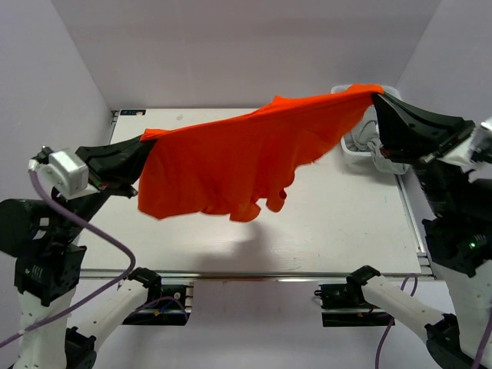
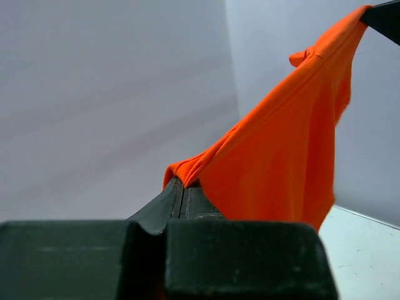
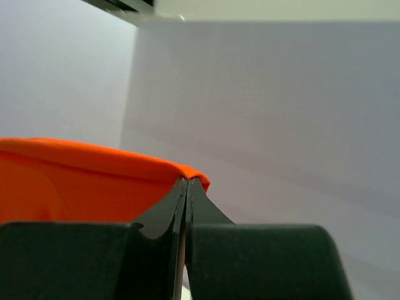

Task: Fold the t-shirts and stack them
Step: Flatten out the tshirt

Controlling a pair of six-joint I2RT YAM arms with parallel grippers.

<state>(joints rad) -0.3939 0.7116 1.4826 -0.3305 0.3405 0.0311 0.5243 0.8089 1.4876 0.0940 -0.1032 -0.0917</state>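
Noted: the orange-red t-shirt (image 1: 238, 165) is soft matt cloth, lightly creased. The left gripper (image 1: 144, 139) and right gripper (image 1: 377, 94) are smooth matt black plastic. The table (image 1: 346, 231) has a smooth matt white top with a metal edge rail. The basket (image 1: 355, 144), upper right, is white plastic.

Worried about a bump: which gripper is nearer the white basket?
Right. The right gripper holds the orange shirt close by the basket; the left gripper is across the table.
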